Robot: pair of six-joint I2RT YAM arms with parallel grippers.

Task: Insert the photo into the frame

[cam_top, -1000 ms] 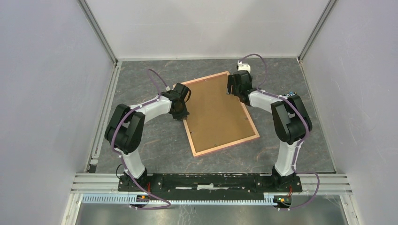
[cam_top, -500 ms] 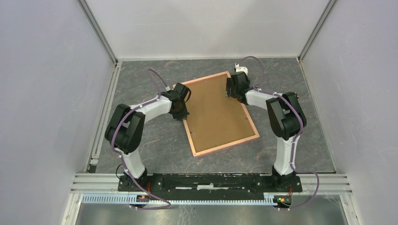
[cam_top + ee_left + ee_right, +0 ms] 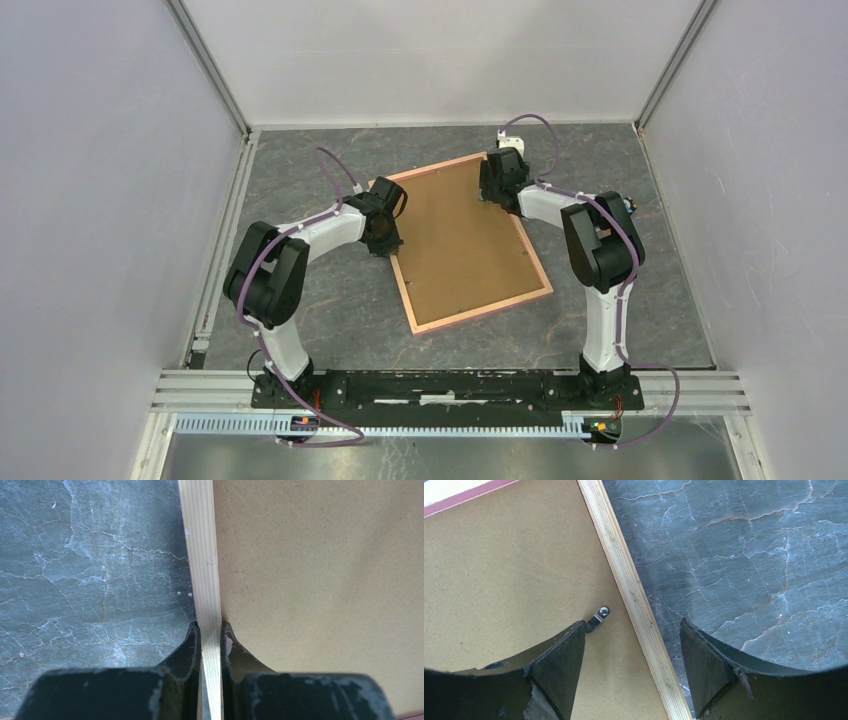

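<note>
Pale wood rail [image 3: 202,555], one long side of the pink-edged rectangular picture frame [image 3: 470,245], runs straight ahead between the left fingers [image 3: 191,639]. They are closed tight on it, one tip on each face. Grey marbled stone table [image 3: 90,570] lies to their left, brown fibreboard backing [image 3: 325,570] to their right.

The frame lies flat, back up. Its long axis runs away from the arm bases, with the far end leaning a little left.

Right fingers [image 3: 566,655] are at the opposite long rail, near the far corner. They are spread wide and hold nothing. The rail crosses their gap on a slant, with backing to the left and table to the right.

A small metal turn-clip [image 3: 600,614] sits on the backing just off the left fingertip; I cannot tell if they touch.

Judgement: the next move hangs on that clip. It lies ahead-left of the gap, on the board side of the rail, and the right arm is far nearer to it.

The photo is not in view, and I cannot tell whether it is under the backing.
</note>
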